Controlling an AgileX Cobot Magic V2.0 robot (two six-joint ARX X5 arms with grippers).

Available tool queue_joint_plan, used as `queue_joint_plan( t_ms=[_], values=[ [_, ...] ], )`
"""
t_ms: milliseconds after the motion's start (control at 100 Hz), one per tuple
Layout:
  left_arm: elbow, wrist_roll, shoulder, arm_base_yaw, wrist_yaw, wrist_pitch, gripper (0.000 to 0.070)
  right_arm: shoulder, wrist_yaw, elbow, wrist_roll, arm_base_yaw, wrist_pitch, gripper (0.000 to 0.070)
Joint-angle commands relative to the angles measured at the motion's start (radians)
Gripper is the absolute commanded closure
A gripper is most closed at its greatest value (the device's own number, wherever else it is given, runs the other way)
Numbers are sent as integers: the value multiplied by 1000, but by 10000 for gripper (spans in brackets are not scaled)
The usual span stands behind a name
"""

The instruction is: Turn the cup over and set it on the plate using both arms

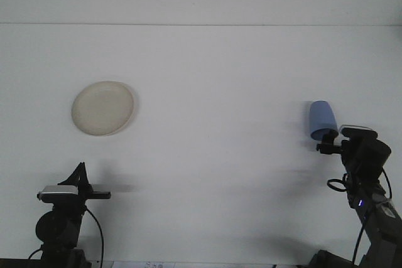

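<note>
Trouble comes if your right gripper (326, 145), jaws unreadable at the rim of the blue cup (321, 119) lying on its side, nudges it away, well apart from the cream plate (103, 108).

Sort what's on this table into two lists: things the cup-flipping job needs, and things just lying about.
Needed for the job:
- blue cup, far right, on its side
- cream plate, far left
- right claw, right at the cup's lower edge
- left claw, apart from both

Lying about:
- nothing else on the white table
</note>
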Motion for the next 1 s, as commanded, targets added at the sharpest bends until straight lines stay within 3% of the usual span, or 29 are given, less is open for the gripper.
queue_joint_plan(
  t_ms=[0,450,490,590,670,870,990],
  values=[
    [-19,-5,-2,0,-1,11,684,36,-4,3,-8,-3,46,158],
    [-19,-5,-2,0,-1,11,685,261,-23,3,5,0,353,172],
    [-19,-5,-2,0,-1,11,685,270,-27,3,6,0,366,211],
    [-19,-5,-2,0,-1,11,684,279,-49,3,6,0,369,416],
    [-19,-5,-2,0,-1,11,684,279,-49,3,8,0,373,533],
    [-19,-5,-2,0,-1,11,685,276,-48,3,39,0,398,673],
    [-19,-5,-2,0,-1,11,685,245,-48,3,101,5,379,696]
  ],
)
